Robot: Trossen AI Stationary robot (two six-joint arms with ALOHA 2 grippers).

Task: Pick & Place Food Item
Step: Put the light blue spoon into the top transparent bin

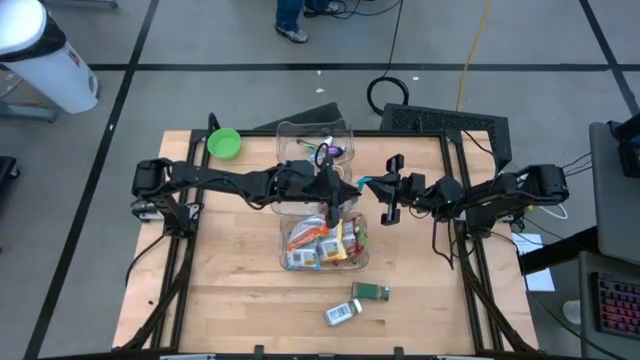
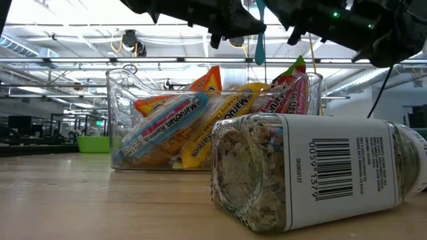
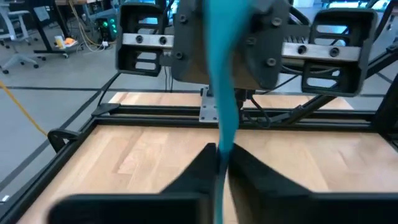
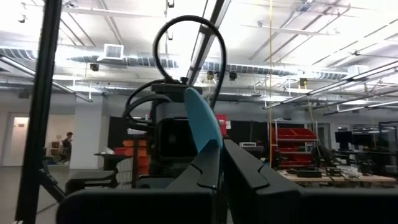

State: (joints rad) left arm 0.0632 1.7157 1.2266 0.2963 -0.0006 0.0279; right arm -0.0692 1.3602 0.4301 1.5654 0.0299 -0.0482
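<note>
Teal is what jumps out: a thin teal utensil (image 1: 372,183) is up in the air mid-table, pinched from both sides at once. The left gripper (image 1: 358,185) reaches in from the left with its fingers closed down on one edge. In the left wrist view, the strip runs straight up from between that arm's dark fingers (image 3: 199,168). The right gripper (image 1: 383,188) faces it from the other side, clamped tight on the opposite end of the same utensil. The right wrist view has the teal edge sticking up out of the closed tips.

In the low view the utensil (image 2: 259,40) hangs edge-on above the rim of the clear bin (image 2: 115,120), toward the bin's right end. From overhead it's just off the bin's far right corner.

The bin is stuffed with ramen packs (image 2: 167,127), orange and yellow wrappers leaning every which way. A second clear tub (image 1: 315,135) sits behind it with something purple inside, and a green bowl (image 1: 223,143) is off to the far left. Two spice jars (image 1: 370,292) lie on their sides on the wooden table (image 1: 230,290) in front of the bin, and the nearer one (image 2: 313,170) shows its barcode
</note>
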